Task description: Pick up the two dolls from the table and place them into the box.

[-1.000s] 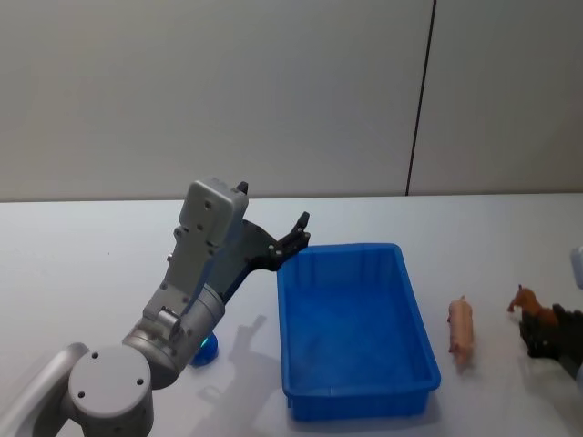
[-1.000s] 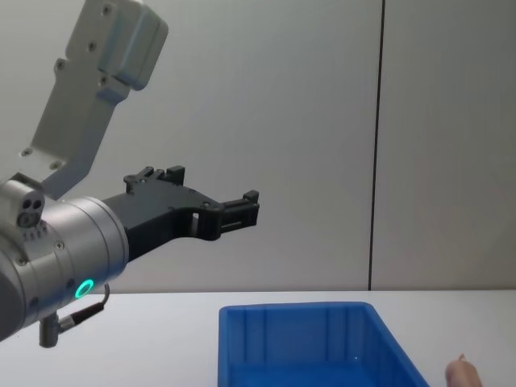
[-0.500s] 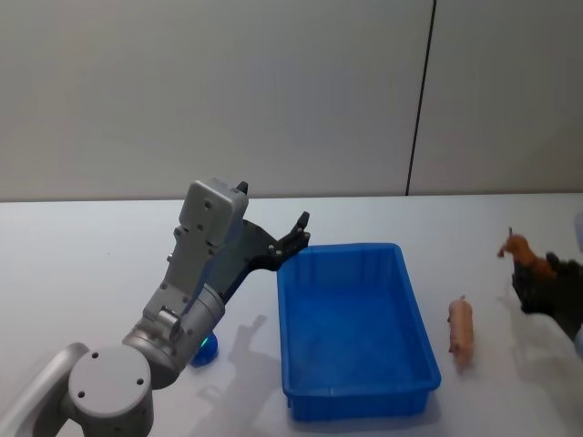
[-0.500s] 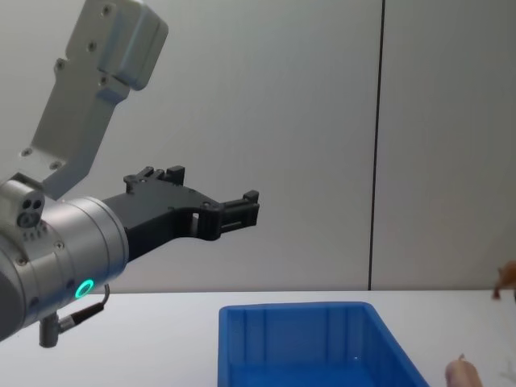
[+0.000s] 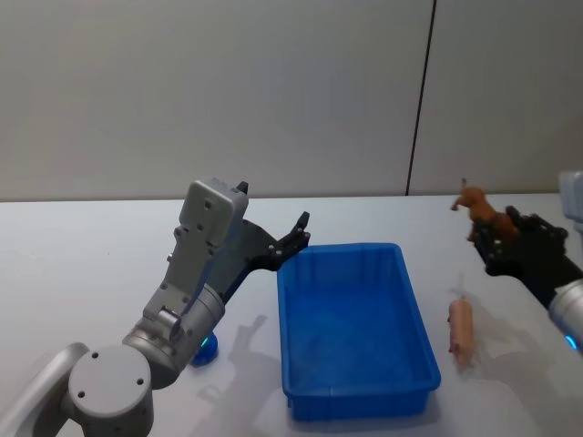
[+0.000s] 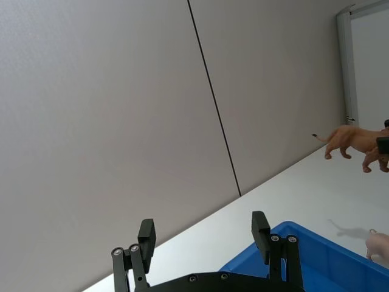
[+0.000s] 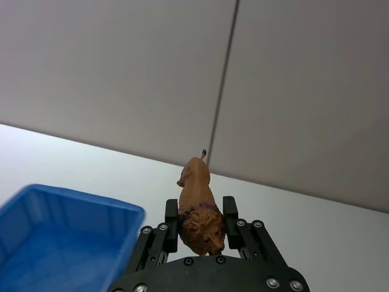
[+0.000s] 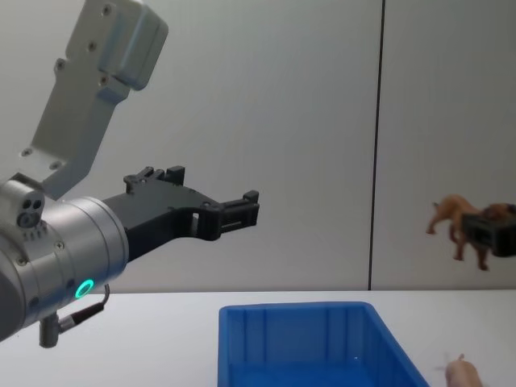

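Found the right gripper (image 7: 200,213) raised over the right side of the table (image 5: 91,264), fingers (image 7: 172,214) clenched on the brown lion doll (image 7: 196,179). Noted head and mane pinched between the two fingers, with body and tail projecting past the fingertips toward the far wall. Placed the lion in the air, well clear of the table, to the right of the box (image 5: 360,405) and beyond its far right corner. Located the pink doll (image 5: 461,330) lying on the table just right of the box, apart from its wall and nearer than the held lion. Found the left gripper (image 6: 203,225) held aloft by the far left corner of the box, fingers spread and grasping nothing.

Noted the lion's legs mostly hidden beneath its body in the right wrist view. Saw them hanging free in the chest and left wrist views. Recorded the pink doll cut off at the lower edge of the chest view, with only one end showing, and the right gripper cut off at that view's right edge. Could not make out from the head view which part of the lion is gripped. Settled that from the right wrist view.
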`<action>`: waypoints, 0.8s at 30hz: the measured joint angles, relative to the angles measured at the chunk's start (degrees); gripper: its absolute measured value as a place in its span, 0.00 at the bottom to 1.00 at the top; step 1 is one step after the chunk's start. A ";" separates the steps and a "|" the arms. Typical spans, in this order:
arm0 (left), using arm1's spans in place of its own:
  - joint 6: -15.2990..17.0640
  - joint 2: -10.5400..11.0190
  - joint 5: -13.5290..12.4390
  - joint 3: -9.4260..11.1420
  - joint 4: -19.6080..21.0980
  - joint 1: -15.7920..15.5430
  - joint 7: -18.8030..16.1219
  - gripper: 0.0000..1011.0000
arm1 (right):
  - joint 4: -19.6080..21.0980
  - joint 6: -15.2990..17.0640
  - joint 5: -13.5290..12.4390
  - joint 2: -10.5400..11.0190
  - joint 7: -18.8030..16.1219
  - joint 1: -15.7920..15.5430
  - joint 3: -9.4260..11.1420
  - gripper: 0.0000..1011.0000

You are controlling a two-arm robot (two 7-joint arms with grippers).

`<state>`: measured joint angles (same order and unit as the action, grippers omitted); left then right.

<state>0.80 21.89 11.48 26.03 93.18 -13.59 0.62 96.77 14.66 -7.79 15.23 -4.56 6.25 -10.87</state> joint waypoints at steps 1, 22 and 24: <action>0.00 0.00 0.00 0.00 0.00 0.00 0.00 0.99 | 0.18 0.00 -0.22 -0.28 -0.77 0.27 -0.21 0.41; 0.00 0.00 0.00 0.00 0.00 0.00 0.00 0.99 | -0.80 9.94 -2.63 -4.62 -11.79 4.59 -3.95 0.41; 0.00 0.00 0.00 0.00 0.00 0.00 0.00 0.99 | -1.19 11.80 -2.48 -5.04 -12.61 5.04 -4.40 0.41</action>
<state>0.79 21.89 11.48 26.02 93.18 -13.59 0.62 95.58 26.46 -10.27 10.19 -17.17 11.29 -15.27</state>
